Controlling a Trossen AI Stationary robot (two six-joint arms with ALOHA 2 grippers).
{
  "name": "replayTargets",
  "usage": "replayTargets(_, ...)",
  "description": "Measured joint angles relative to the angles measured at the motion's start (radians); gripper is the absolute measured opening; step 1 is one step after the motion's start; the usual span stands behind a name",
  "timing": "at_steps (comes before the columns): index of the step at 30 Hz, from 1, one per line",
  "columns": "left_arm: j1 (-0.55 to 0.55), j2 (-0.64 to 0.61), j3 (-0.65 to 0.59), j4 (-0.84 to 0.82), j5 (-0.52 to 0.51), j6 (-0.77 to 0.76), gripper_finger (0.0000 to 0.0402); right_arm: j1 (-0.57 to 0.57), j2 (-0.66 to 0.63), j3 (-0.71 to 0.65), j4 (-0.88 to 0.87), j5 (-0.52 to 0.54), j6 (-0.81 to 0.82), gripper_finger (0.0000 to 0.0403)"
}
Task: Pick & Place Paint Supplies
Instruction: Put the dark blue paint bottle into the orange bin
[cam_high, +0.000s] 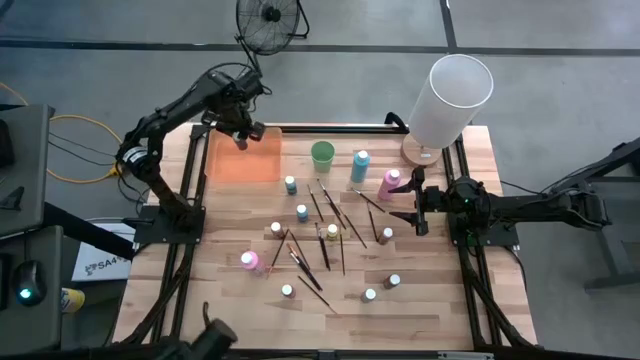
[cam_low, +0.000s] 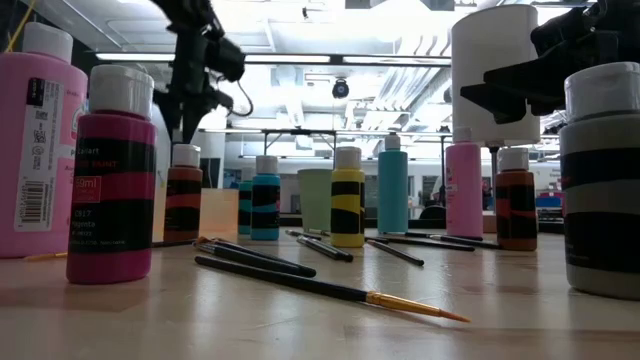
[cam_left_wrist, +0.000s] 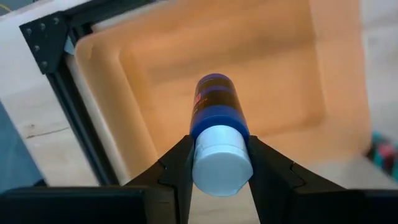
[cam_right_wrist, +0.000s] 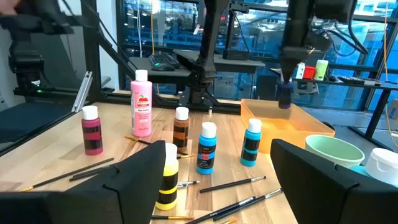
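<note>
We saw the left gripper (cam_left_wrist: 219, 163) clamped on a small blue white-capped paint bottle (cam_left_wrist: 214, 107), apparently above the shallow orange plastic tray (cam_left_wrist: 155, 56), while the right gripper (cam_high: 415, 208), fingers apart, waited near the tall pink bottle (cam_high: 390, 183).

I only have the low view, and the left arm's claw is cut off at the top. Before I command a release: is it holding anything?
Observer: Yes. The left claw grips a blue bottle at its pale cap.
Operator: What's under it?
Observer: The orange tray. The bottle hangs over its inside.
Operator: And the right claw?
Observer: The right claw is open and empty, beside the tall pink bottle.
</note>
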Motion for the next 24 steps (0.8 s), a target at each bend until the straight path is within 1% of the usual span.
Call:
replayTargets(5,0.086,0.000,-0.095,0.069,0.003,-0.043,0.0117,0.000,0.000,0.000,0.000,0.000,0.000,0.0286)
replayTargets(8,0.131,0.000,-0.151,0.104,0.028,-0.068,0.0117,0.000,0.000,0.000,0.000,0.000,0.000,0.0286)
replayTargets(13,0.188,0.000,-0.212,0.187,0.041,-0.101,0.0117,0.000,0.000,0.000,0.000,0.000,0.000,0.0286)
replayTargets(19,0.214,0.000,-0.229,0.242,0.040,-0.134,0.0117,0.000,0.000,0.000,0.000,0.000,0.000,0.0286)
replayTargets(24,0.212,0.000,-0.229,0.232,0.041,-0.135,0.0117,0.000,0.000,0.000,-0.001,0.000,0.000,0.0286)
